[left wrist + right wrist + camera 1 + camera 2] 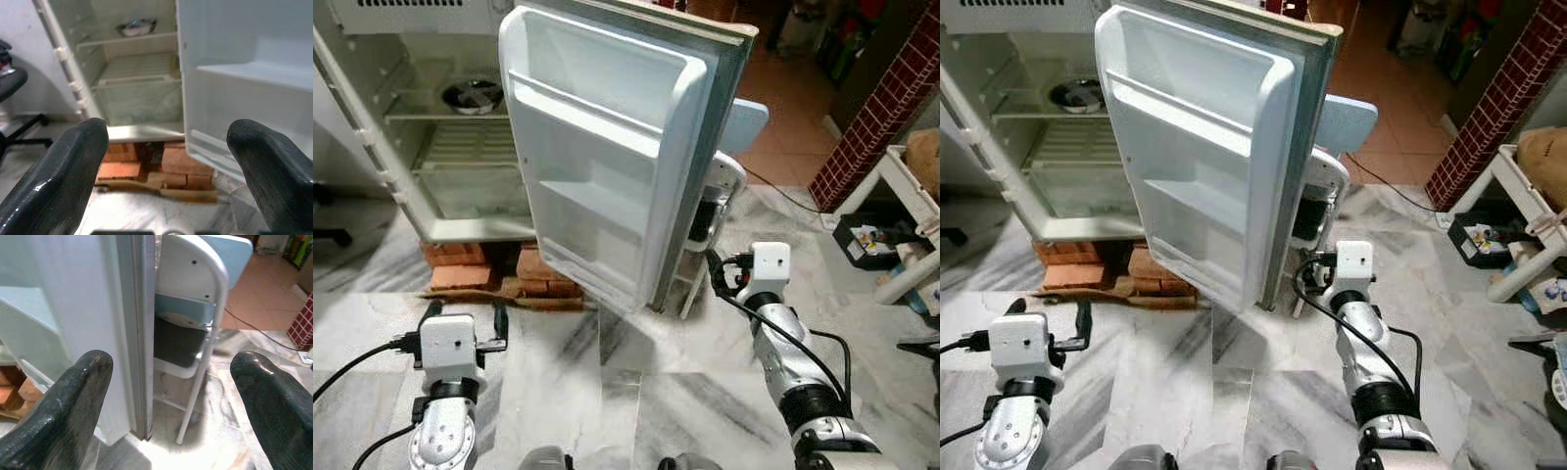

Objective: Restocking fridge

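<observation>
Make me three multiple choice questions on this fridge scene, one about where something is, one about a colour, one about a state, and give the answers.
1. Where is the metal bowl?
A. on an upper shelf inside the fridge
B. in a door shelf
C. on the floor

2. What colour are the bricks under the fridge?
A. grey
B. reddish-orange
C. blue

3. What state is the fridge door in?
A. shut
C. taken off
B. swung wide open

Answers:
1. A, the bowl sits on a shelf high in the cabinet.
2. B, the left wrist view shows reddish-orange blocks below the cabinet.
3. B, its empty inner shelves face the robot, with the right tool open near its edge, beside a folding chair, and the left tool open low.
</observation>
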